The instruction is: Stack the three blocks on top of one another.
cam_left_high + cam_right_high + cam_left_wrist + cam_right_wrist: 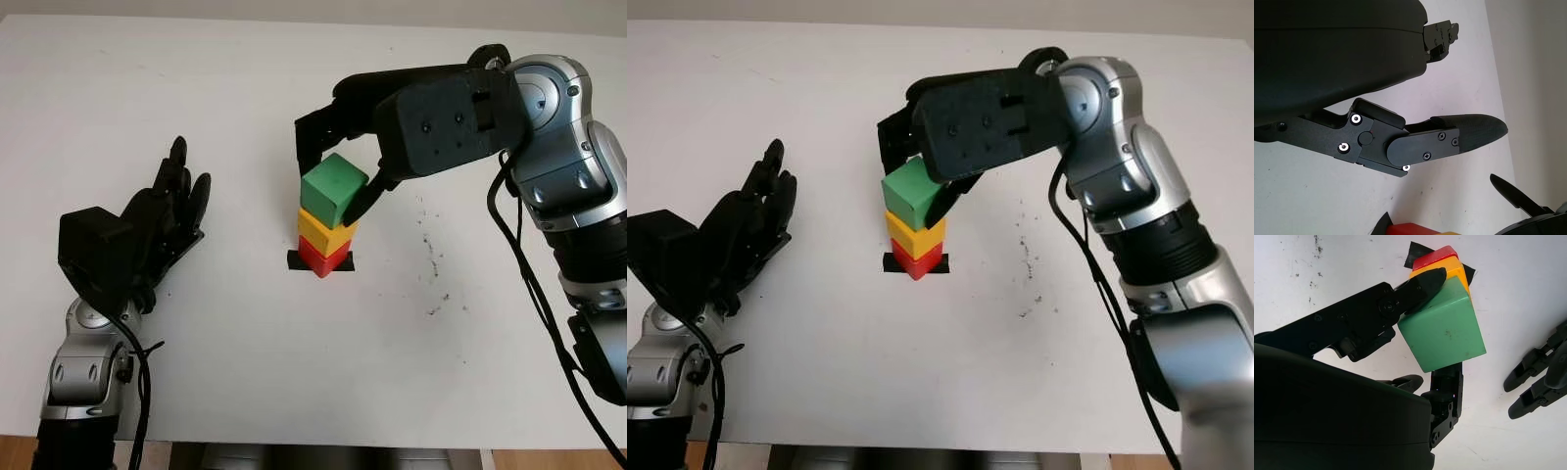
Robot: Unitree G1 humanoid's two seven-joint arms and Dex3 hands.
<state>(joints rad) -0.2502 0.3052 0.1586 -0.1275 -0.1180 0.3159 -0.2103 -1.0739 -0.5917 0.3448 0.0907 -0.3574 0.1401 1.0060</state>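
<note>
- A white table carries the stack near its middle, on a black tape mark.
- Our right hand has its fingers clamped on the green block, which sits flat atop the yellow block and red block.
- We should release the green block.
- It's a cube, no long axis; one corner points toward the table's near edge.
- Our left hand is open near the left edge.

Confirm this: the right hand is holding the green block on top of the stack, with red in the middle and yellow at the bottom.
Wrong order. The right hand does grip the green block on top, but the yellow block is in the middle and the red block at the bottom, as the left eye view shows.
</note>
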